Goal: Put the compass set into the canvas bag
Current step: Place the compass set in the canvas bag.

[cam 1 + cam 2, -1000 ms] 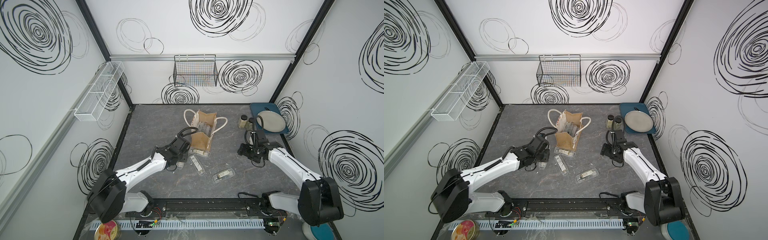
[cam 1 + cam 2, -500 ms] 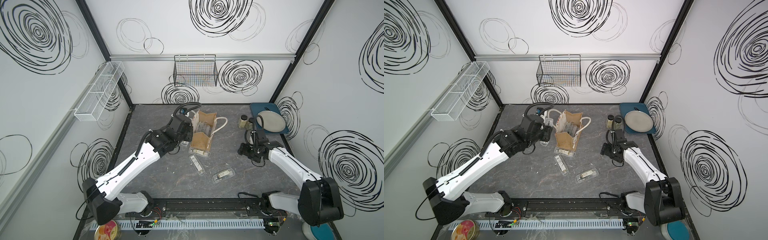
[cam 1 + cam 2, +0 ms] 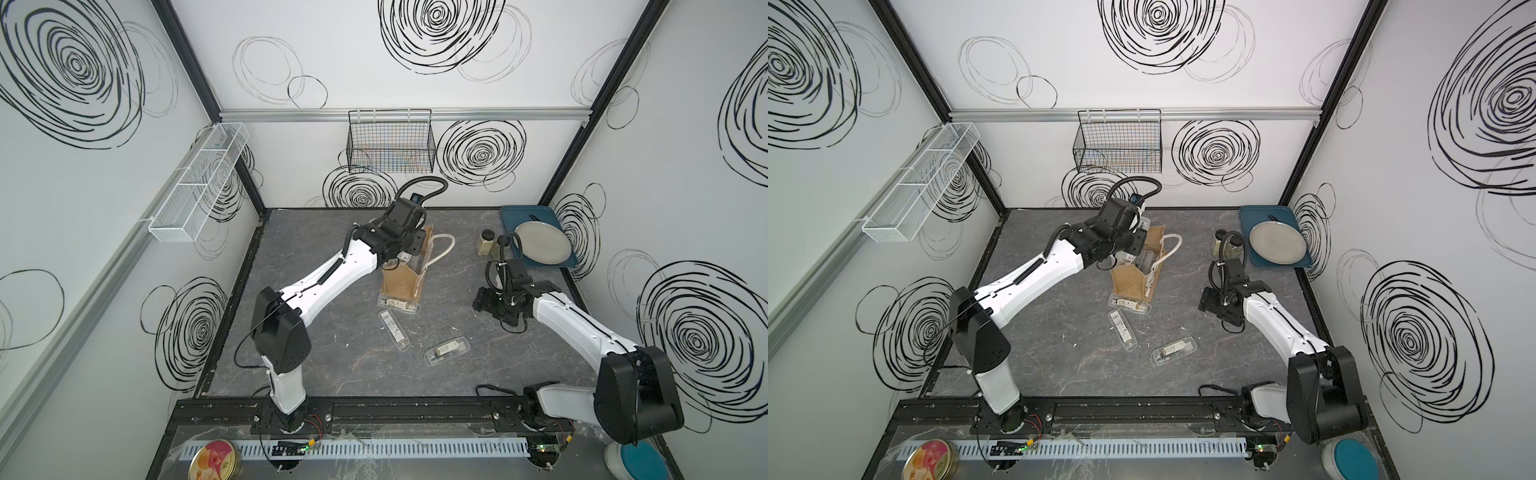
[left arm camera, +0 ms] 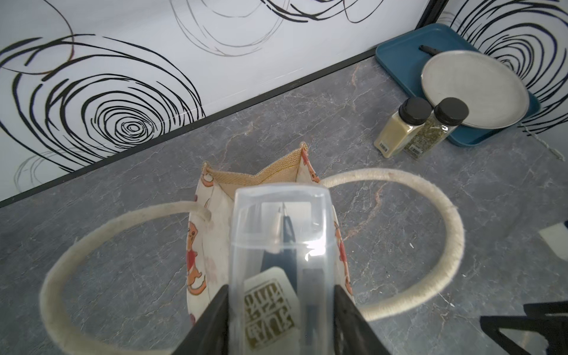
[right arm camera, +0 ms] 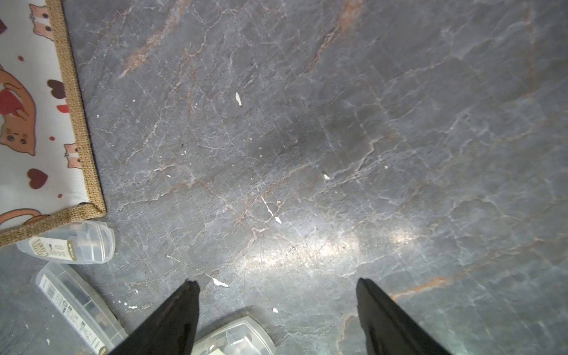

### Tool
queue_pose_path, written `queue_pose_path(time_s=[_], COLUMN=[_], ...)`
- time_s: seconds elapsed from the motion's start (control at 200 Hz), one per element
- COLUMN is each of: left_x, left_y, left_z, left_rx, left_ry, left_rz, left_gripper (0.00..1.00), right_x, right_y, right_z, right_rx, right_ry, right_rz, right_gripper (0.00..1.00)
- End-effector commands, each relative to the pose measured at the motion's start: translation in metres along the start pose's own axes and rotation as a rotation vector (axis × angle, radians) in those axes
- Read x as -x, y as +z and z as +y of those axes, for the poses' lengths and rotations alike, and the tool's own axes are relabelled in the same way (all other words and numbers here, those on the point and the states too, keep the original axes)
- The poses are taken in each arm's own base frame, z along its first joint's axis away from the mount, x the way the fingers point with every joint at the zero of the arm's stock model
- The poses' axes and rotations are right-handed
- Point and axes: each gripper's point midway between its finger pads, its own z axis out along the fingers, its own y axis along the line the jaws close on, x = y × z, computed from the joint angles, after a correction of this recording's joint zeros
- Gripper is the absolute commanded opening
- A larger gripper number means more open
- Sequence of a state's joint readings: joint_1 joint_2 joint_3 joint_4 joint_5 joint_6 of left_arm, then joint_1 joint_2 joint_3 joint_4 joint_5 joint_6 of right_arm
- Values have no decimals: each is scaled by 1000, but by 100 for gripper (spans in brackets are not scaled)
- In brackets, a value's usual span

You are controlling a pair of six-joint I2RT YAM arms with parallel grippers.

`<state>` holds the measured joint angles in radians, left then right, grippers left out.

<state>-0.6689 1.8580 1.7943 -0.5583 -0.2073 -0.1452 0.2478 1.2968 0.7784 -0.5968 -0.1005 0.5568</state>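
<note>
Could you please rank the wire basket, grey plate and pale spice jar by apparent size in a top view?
1. wire basket
2. grey plate
3. pale spice jar
Basket hangs higher, perhaps nearer camera.

Compass set cases: 4 countable. 1 (image 4: 279, 246) clamped in left gripper (image 4: 279, 290); 3 (image 3: 397, 304) (image 3: 394, 331) (image 3: 446, 350) on table (image 3: 332, 374), nearer than gripper.
Canvas bag (image 3: 401, 280): 1, under gripper.
Spice jars (image 4: 399, 129) (image 4: 430, 132): 2.
Plate (image 3: 542, 243): 1.
Tray (image 3: 509, 216): 1.
Wire basket (image 3: 390, 145): 1.
Mesh shelf (image 3: 199, 183): 1.
Tin (image 3: 215, 459): 1.

Left arm (image 3: 332, 270) reaches out, jaws clamped; right arm (image 3: 573, 324) low, jaws parted.
</note>
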Motion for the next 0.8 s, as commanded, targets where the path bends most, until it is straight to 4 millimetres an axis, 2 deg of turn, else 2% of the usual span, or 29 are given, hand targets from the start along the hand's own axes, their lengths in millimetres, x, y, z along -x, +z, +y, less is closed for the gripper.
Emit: queue_pose_path(time_s=[0.0, 0.245, 0.535, 0.63, 0.726, 0.796], left_x=[21, -24, -63, -68, -63, -52], left_y=[15, 74, 101, 105, 101, 93], left_z=[3, 4, 2, 4, 6, 6], left_rx=[-29, -30, -52, -50, -43, -34], left_ry=[12, 16, -14, -35, -44, -48], left_rz=[-44, 84, 175, 196, 183, 158], left_gripper=[45, 45, 47, 52, 69, 76], right_x=[4, 10, 11, 9, 9, 11], right_y=[3, 15, 21, 24, 25, 23], right_z=[3, 8, 14, 14, 17, 21], right_rx=[-4, -5, -1, 2, 6, 7], right_ry=[2, -5, -16, -15, -20, -30], right_rz=[3, 32, 52, 60, 64, 60], right_gripper=[84, 84, 84, 84, 83, 84])
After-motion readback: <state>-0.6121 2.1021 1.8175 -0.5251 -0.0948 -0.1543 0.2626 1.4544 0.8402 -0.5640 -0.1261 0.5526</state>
